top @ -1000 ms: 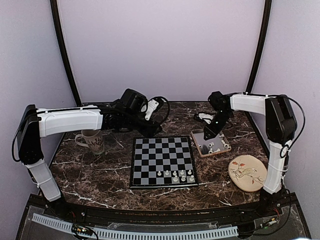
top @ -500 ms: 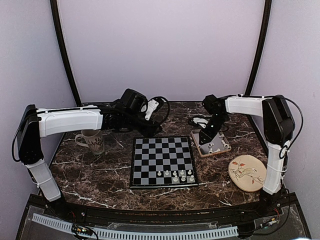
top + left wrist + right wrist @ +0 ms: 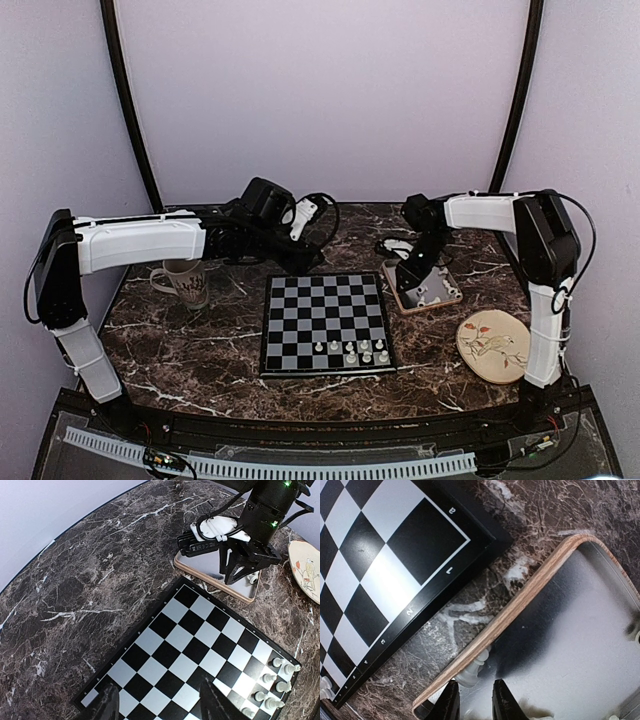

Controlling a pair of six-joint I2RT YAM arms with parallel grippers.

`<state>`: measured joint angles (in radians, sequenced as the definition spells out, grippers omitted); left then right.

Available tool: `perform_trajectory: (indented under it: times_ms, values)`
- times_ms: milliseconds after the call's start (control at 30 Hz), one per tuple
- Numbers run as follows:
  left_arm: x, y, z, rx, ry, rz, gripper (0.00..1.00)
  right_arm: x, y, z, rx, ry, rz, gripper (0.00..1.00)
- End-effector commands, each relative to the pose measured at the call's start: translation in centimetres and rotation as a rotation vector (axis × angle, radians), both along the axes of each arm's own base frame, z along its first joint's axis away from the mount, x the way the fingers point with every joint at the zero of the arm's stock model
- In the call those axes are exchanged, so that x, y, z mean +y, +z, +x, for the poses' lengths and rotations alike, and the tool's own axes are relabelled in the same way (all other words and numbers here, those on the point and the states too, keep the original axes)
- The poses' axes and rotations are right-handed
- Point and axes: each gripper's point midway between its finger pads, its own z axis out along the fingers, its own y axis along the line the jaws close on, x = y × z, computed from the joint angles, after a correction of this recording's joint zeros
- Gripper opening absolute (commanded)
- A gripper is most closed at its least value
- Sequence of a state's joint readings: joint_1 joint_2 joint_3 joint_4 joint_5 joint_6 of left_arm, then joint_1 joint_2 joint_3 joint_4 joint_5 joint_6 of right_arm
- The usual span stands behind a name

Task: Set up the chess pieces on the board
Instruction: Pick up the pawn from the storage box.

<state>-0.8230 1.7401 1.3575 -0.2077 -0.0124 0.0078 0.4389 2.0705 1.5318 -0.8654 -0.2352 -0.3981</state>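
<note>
The board (image 3: 322, 308) lies mid-table, with several white chess pieces (image 3: 352, 350) standing on its near right squares. More pieces lie in the wooden-rimmed tray (image 3: 447, 296) to its right. My right gripper (image 3: 407, 272) hangs low inside the tray at its board-side wall. In the right wrist view its jaws (image 3: 475, 705) stand narrowly open, and one white piece (image 3: 472, 672) lies against the rim (image 3: 520, 615) just ahead of the fingertips, not clamped. My left gripper (image 3: 160, 702) is open and empty, hovering over the board's (image 3: 190, 645) far left squares.
A mug (image 3: 185, 282) stands on the left of the marble table. A round plate with a bird drawing (image 3: 493, 345) lies near right of the tray. The left wrist view shows the right arm's fingers (image 3: 235, 570) in the tray.
My right gripper has moved left across the tray to its board-side wall and come lower. The left arm has not moved.
</note>
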Motion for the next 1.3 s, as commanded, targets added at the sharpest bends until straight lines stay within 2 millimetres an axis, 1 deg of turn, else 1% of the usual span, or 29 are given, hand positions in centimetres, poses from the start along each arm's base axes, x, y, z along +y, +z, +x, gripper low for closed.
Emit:
perform_trajectory:
  times_ms: [0,100,300,367,467,567,733,833,967,1100,1200,1267]
  values:
    - [0.0,0.7,-0.5,-0.006,-0.017,-0.005,0.57,0.6,0.0,0.3,0.001,-0.002,0.001,0.24]
    - [0.0,0.5,-0.5,-0.002,-0.018,-0.002,0.57,0.6,-0.1,0.7,-0.013,-0.003,-0.013,0.25]
    - [-0.1,0.1,-0.5,0.009,-0.020,0.003,0.57,0.8,-0.4,1.2,-0.025,-0.009,-0.036,0.29]
    - [-0.2,0.1,-0.5,0.011,-0.020,0.002,0.57,0.4,-0.7,1.8,-0.043,-0.034,-0.071,0.29]
    - [-0.2,0.0,-0.5,0.013,-0.020,0.004,0.57,-1.0,-1.1,3.0,-0.092,-0.074,-0.150,0.29]
    - [-0.3,-0.2,-0.5,0.016,-0.022,0.005,0.57,-1.3,-0.7,3.6,-0.110,-0.083,-0.146,0.29]
    - [-0.3,-0.4,-0.6,0.024,-0.025,0.007,0.57,0.1,-0.4,2.9,-0.088,-0.009,-0.070,0.29]
    - [-0.3,-0.4,-0.5,0.025,-0.024,0.007,0.57,0.3,-1.2,2.6,-0.071,0.022,-0.069,0.28]
    - [-0.3,-0.6,-0.5,0.026,-0.025,0.011,0.57,0.1,-2.3,2.2,-0.054,0.035,-0.081,0.26]
    - [-0.4,-0.6,-0.5,0.027,-0.025,0.011,0.57,-0.4,-2.8,2.1,-0.059,0.027,-0.101,0.20]
    - [-0.3,-0.8,-0.5,0.030,-0.024,0.014,0.57,-0.9,-2.7,2.0,-0.071,0.012,-0.123,0.16]
    - [-0.3,-0.8,-0.5,0.031,-0.022,0.013,0.57,-1.2,-2.4,1.9,-0.085,0.005,-0.133,0.15]
